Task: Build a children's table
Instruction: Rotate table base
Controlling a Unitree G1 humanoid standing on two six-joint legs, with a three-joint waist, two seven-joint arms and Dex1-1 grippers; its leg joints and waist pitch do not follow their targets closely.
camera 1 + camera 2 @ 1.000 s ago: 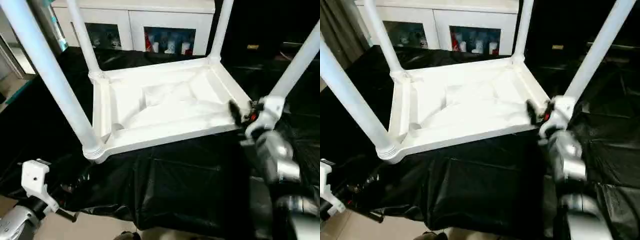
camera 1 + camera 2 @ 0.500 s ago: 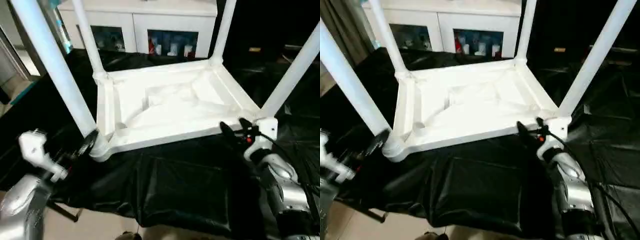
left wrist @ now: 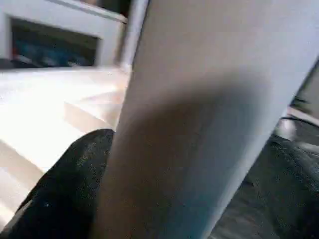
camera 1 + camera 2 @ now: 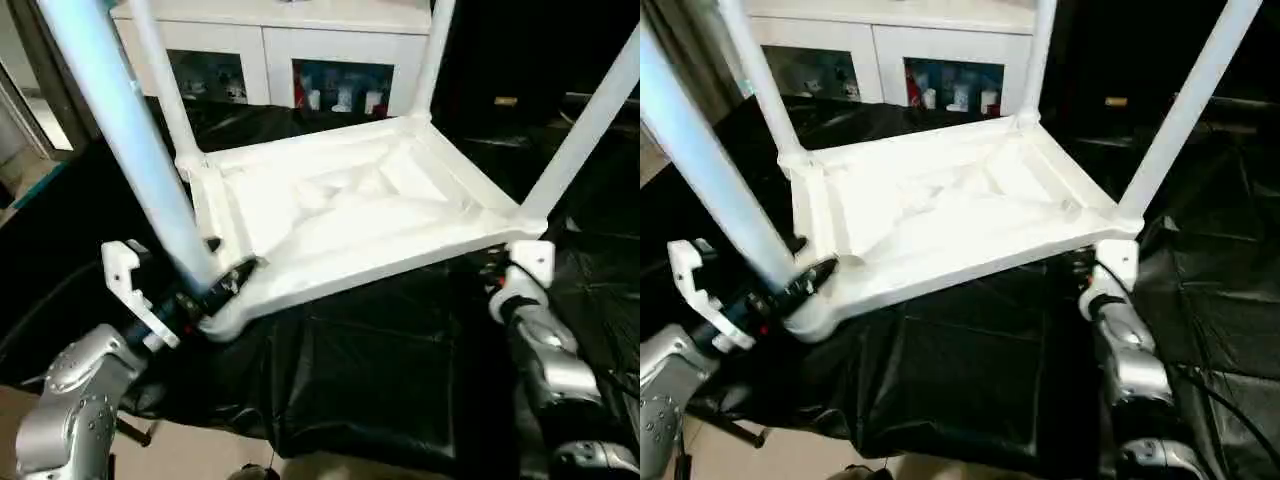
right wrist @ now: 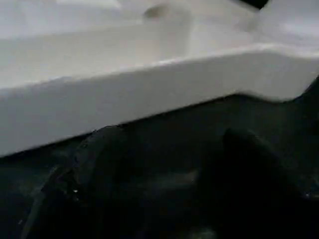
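The children's table (image 4: 340,210) lies upside down on the black cloth, ribbed underside up, with its four white legs standing in the corner sockets. My left gripper (image 4: 222,268) is at the base of the near-left leg (image 4: 130,150), one black finger (image 4: 238,274) on each side of the tube; the left wrist view has that leg (image 3: 199,119) pressed against a finger (image 3: 65,189). My right gripper (image 5: 164,164) sits open just below the table's near-right corner (image 4: 525,235), its fingers (image 5: 94,174) apart over the cloth with nothing between them.
The big table is draped in black cloth (image 4: 380,360), which hangs over its front edge. Behind it stands a white glass-door cabinet (image 4: 270,40). Pale floor (image 4: 200,455) runs below the cloth's edge.
My left gripper has risen from low at the left and come in around the base of the near-left leg. My right gripper has dropped from beside the near-right corner to under it.
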